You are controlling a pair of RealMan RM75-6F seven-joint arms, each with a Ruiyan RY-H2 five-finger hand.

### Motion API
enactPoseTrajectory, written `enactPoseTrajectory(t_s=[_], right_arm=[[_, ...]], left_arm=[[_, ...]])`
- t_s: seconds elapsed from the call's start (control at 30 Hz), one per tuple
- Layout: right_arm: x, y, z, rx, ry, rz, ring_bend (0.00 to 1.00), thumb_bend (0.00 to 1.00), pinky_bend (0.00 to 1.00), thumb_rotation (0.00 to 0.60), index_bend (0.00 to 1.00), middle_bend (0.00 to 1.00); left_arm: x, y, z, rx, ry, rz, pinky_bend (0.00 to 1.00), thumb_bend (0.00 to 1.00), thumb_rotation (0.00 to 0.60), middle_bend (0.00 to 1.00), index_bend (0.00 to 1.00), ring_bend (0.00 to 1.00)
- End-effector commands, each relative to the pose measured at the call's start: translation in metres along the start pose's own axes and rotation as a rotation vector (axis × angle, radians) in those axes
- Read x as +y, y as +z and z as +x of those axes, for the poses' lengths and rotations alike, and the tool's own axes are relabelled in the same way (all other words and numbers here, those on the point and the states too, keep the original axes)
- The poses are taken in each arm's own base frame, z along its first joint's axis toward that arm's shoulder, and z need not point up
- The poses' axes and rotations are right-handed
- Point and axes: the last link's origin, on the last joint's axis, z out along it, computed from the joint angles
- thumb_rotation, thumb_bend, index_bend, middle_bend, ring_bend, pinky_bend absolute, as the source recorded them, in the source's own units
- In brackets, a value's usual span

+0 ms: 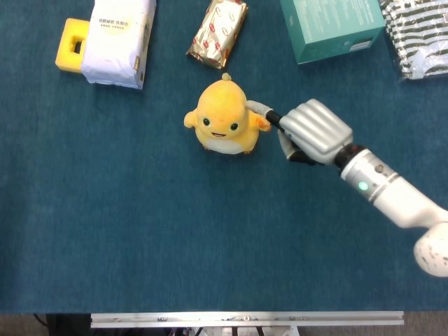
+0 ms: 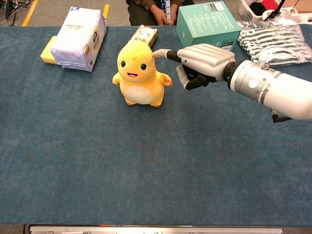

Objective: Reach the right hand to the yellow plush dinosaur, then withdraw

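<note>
Yellow plush dinosaur [image 1: 224, 120] stands upright on the blue surface [image 1: 140, 231], below a foil snack packet [image 1: 218, 31]. Right hand [image 1: 311, 133] lies just beside it, one finger [image 2: 163, 53] extended to the toy's head, the rest curled inward, holding nothing. A teal box [image 2: 208, 24] sits behind the hand.

Open bench [image 1: 210, 238] is seen near and left of the yellow plush dinosaur [image 1: 222, 119]. Far side is crowded: white pack [image 1: 117, 38], foil packet [image 1: 218, 31], teal box [image 1: 330, 26].
</note>
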Motion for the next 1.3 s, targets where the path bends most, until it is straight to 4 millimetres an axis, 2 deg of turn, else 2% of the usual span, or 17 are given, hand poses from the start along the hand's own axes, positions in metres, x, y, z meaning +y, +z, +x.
enactPoseTrajectory(t_s=[0.03, 0.17, 0.27, 0.4, 0.57, 0.6, 0.67, 0.7, 0.77, 0.8, 0.87, 0.93, 1.0, 1.07, 1.13, 1.2, 1.3], right_arm=[[-0.004, 0.006, -0.001, -0.012, 0.003, 0.012, 1.0, 1.0, 1.0, 0.571, 0.07, 1.0], [-0.005, 0.006, -0.002, -0.013, 0.004, 0.013, 1.0, 1.0, 1.0, 0.57, 0.07, 1.0], [-0.001, -0.002, -0.001, -0.006, 0.0, 0.001, 1.0, 1.0, 1.0, 0.572, 0.07, 1.0], [0.009, -0.025, 0.001, 0.011, -0.03, -0.029, 1.0, 1.0, 1.0, 0.556, 0.07, 1.0], [0.031, -0.063, 0.006, 0.052, -0.075, -0.118, 1.0, 0.98, 1.0, 0.47, 0.05, 1.0], [0.038, -0.074, 0.007, 0.064, -0.091, -0.153, 1.0, 0.94, 1.0, 0.462, 0.05, 1.0], [0.049, -0.089, 0.009, 0.079, -0.108, -0.211, 0.99, 0.74, 0.97, 0.454, 0.04, 0.99], [0.056, -0.099, 0.011, 0.093, -0.111, -0.25, 0.98, 0.67, 0.96, 0.452, 0.04, 0.98], [0.066, -0.117, 0.015, 0.124, -0.116, -0.317, 0.9, 0.47, 0.89, 0.449, 0.04, 0.9], [0.069, -0.125, 0.016, 0.129, -0.116, -0.343, 0.87, 0.41, 0.86, 0.449, 0.04, 0.86], [0.074, -0.14, 0.018, 0.142, -0.112, -0.392, 0.74, 0.27, 0.77, 0.448, 0.03, 0.7], [0.08, -0.156, 0.02, 0.16, -0.111, -0.443, 0.64, 0.22, 0.68, 0.445, 0.02, 0.59], [0.085, -0.171, 0.021, 0.181, -0.118, -0.491, 0.49, 0.2, 0.55, 0.446, 0.01, 0.47], [0.089, -0.182, 0.021, 0.201, -0.121, -0.53, 0.31, 0.17, 0.37, 0.449, 0.0, 0.35], [0.093, -0.193, 0.02, 0.218, -0.125, -0.57, 0.2, 0.17, 0.27, 0.449, 0.0, 0.28], [0.096, -0.203, 0.02, 0.241, -0.134, -0.602, 0.14, 0.17, 0.22, 0.447, 0.0, 0.24], [0.1, -0.213, 0.019, 0.286, -0.152, -0.636, 0.12, 0.17, 0.2, 0.447, 0.0, 0.22]], left_arm=[[-0.002, -0.002, 0.001, 0.003, 0.001, 0.006, 0.39, 0.38, 0.6, 0.5, 0.43, 0.38], [-0.002, -0.003, 0.002, 0.006, -0.002, 0.006, 0.39, 0.38, 0.6, 0.5, 0.43, 0.38], [-0.001, -0.003, 0.002, 0.005, -0.005, -0.003, 0.39, 0.38, 0.6, 0.5, 0.43, 0.38], [0.001, -0.002, 0.001, 0.003, -0.008, -0.012, 0.39, 0.38, 0.6, 0.5, 0.43, 0.38], [0.002, 0.001, -0.001, 0.001, -0.01, -0.018, 0.39, 0.38, 0.6, 0.5, 0.43, 0.38], [0.003, 0.002, -0.001, 0.002, -0.011, -0.019, 0.39, 0.38, 0.6, 0.5, 0.43, 0.38], [0.003, 0.004, -0.002, 0.001, -0.01, -0.021, 0.39, 0.38, 0.6, 0.5, 0.43, 0.38], [0.003, 0.005, -0.002, -0.001, -0.01, -0.022, 0.39, 0.38, 0.6, 0.5, 0.43, 0.38], [0.004, 0.007, -0.004, -0.004, -0.012, -0.027, 0.39, 0.38, 0.6, 0.5, 0.43, 0.38], [0.005, 0.008, -0.005, -0.005, -0.013, -0.03, 0.39, 0.38, 0.6, 0.5, 0.43, 0.38], [0.006, 0.009, -0.006, -0.006, -0.014, -0.035, 0.39, 0.38, 0.6, 0.5, 0.43, 0.38], [0.007, 0.01, -0.007, -0.008, -0.014, -0.037, 0.39, 0.38, 0.6, 0.5, 0.43, 0.38], [0.007, 0.012, -0.007, -0.007, -0.014, -0.04, 0.39, 0.38, 0.6, 0.5, 0.43, 0.38], [0.008, 0.013, -0.008, -0.001, -0.017, -0.046, 0.39, 0.38, 0.6, 0.49, 0.43, 0.38], [0.01, 0.013, -0.008, 0.006, -0.031, -0.06, 0.39, 0.38, 0.6, 0.49, 0.42, 0.37], [0.012, 0.014, -0.008, 0.017, -0.042, -0.071, 0.39, 0.38, 0.6, 0.47, 0.41, 0.37], [0.014, 0.013, -0.008, 0.024, -0.045, -0.078, 0.39, 0.38, 0.6, 0.47, 0.41, 0.36]])
